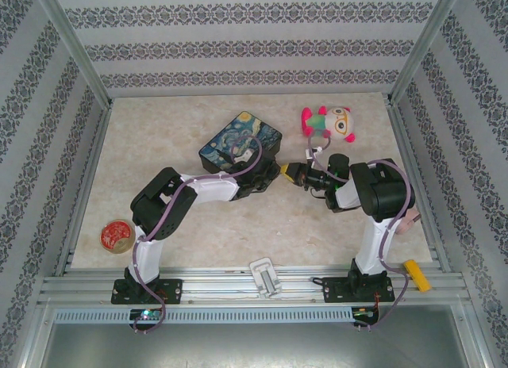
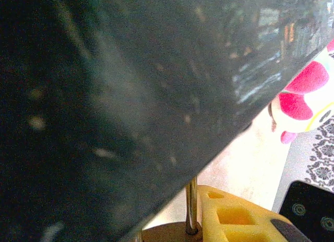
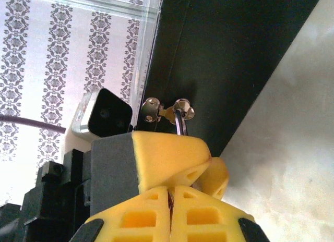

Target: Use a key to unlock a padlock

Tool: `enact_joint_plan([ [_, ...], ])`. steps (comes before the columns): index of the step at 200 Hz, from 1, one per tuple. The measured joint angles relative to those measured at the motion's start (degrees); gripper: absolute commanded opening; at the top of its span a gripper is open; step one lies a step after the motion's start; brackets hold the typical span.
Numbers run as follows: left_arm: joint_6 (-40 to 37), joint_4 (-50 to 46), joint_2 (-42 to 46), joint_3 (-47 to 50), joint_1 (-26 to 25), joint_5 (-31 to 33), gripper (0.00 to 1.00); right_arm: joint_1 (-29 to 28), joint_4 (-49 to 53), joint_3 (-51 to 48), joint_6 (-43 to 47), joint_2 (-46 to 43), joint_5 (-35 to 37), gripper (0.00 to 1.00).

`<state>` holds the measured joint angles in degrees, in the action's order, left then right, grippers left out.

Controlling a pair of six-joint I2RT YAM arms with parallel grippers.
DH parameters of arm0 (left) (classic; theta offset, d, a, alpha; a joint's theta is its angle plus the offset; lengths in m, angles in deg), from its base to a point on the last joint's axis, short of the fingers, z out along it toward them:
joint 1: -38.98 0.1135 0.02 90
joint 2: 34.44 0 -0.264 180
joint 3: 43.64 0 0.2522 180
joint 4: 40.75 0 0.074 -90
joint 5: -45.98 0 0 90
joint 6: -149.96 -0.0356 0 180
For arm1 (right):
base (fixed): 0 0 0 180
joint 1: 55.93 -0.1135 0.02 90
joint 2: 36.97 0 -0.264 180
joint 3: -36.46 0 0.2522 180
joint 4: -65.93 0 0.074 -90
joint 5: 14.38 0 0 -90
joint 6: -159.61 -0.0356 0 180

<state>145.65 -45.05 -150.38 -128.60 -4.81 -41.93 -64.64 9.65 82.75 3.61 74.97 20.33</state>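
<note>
Mostly hidden, brass padlock [image 2: 164, 235] shows silvery shackle [image 2: 191, 200]; right jaws clenched, left jaws unclear.

arms [image 1: 163, 209] [image 1: 377, 197]: 2 | painted tin [image 1: 240, 140]: 1 | plush toy [image 1: 329, 122]: 1 | padlock [image 2: 191, 208]: 1 | red disc [image 1: 116, 235]: 1

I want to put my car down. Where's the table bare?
Bare: far left, between the side wall and the blue painted rectangular tin; and the near strip between left arm and right arm. Crowded: the middle, where left gripper and right gripper meet.
</note>
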Motion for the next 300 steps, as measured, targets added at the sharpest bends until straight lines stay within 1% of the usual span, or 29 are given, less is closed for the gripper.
enact_joint_plan([
  [64,-0.13,0.63,0.81,1.18,-2.23,-0.59,0.12,-0.07,-0.96,-10.56,5.6,-8.37,6.34,0.0],
  [91,0.04,1.99,1.53,2.58,-2.45,-0.59,0.12,-0.07,-1.2,-16.26,8.0,-12.09,11.26,0.0],
  [109,0.07,2.19,1.57,2.67,-2.51,-0.57,0.18,-0.2,-1.33,-19.32,9.29,-13.9,14.64,0.0],
  [123,0.04,2.12,1.57,2.6,-2.51,-0.57,0.21,-0.17,-1.33,-20.61,9.66,-15.32,16.72,0.0],
  [129,0.02,1.97,1.57,2.56,-2.51,-0.59,0.23,-0.17,-1.31,-20.83,9.68,-15.89,17.4,0.0],
  [142,-0.2,1.64,1.55,2.45,-2.51,-0.57,0.34,-0.17,-1.22,-20.92,9.73,-17.29,18.56,0.0],
  [159,-1.05,1.14,1.55,2.4,-2.51,-0.59,0.41,-0.17,-0.39,-20.9,9.88,-19.76,19.61,0.0],
  [182,-2.27,0.33,1.55,2.38,-2.91,-0.55,0.56,-0.17,2.58,-20.55,10.29,-22.97,20.65,0.0],
  [195,-2.93,0.07,1.55,2.4,-3.13,-0.57,0.69,-0.17,5.18,-20.15,10.84,-25.33,21.27,0.0],
  [204,-3.26,0.0,1.55,2.43,-3.28,-0.59,0.75,-0.17,7.13,-19.96,11.23,-27.3,21.64,0.0],
  [211,-3.69,0.0,1.55,2.47,-3.37,-0.68,0.78,-0.17,9.07,-19.78,11.87,-29.16,22.05,0.0],
  [213,-3.91,-0.02,1.55,2.47,-3.39,-0.68,0.81,-0.17,9.44,-19.76,12.07,-29.64,22.08,0.0],
  [219,-4.5,-0.04,1.55,2.56,-3.48,-0.7,0.85,-0.17,11.47,-19.56,12.59,-31.58,22.53,0.0],
  [222,-4.48,-0.02,1.55,2.6,-3.5,-0.76,0.9,-0.17,12.48,-19.47,12.85,-32.48,22.77,0.0],
  [230,-5.16,-0.13,1.62,2.71,-3.52,-0.81,0.94,-0.17,15.21,-19.21,13.68,-35.17,23.32,0.0],
  [232,-5.55,-0.13,1.68,2.73,-3.52,-0.87,0.97,-0.17,15.63,-19.19,13.86,-35.63,23.37,0.0],
  [234,-5.86,-0.22,1.77,2.78,-3.52,-0.9,0.98,-0.17,16.33,-19.12,14.16,-36.44,23.47,0.0],
  [240,-6.47,-0.33,2.03,3.08,-3.52,-1.05,1.0,-0.17,18.86,-18.82,14.95,-38.64,24.0,0.0],
  [263,-8.79,-0.79,4.42,5.38,-3.54,-0.83,0.99,-0.15,29.46,-16.79,17.86,-47.65,26.03,0.0],
  [300,-13.57,1.75,13.33,11.41,-3.5,2.27,1.0,-0.11,43.87,-13.44,21.11,-59.43,30.27,0.0],
])
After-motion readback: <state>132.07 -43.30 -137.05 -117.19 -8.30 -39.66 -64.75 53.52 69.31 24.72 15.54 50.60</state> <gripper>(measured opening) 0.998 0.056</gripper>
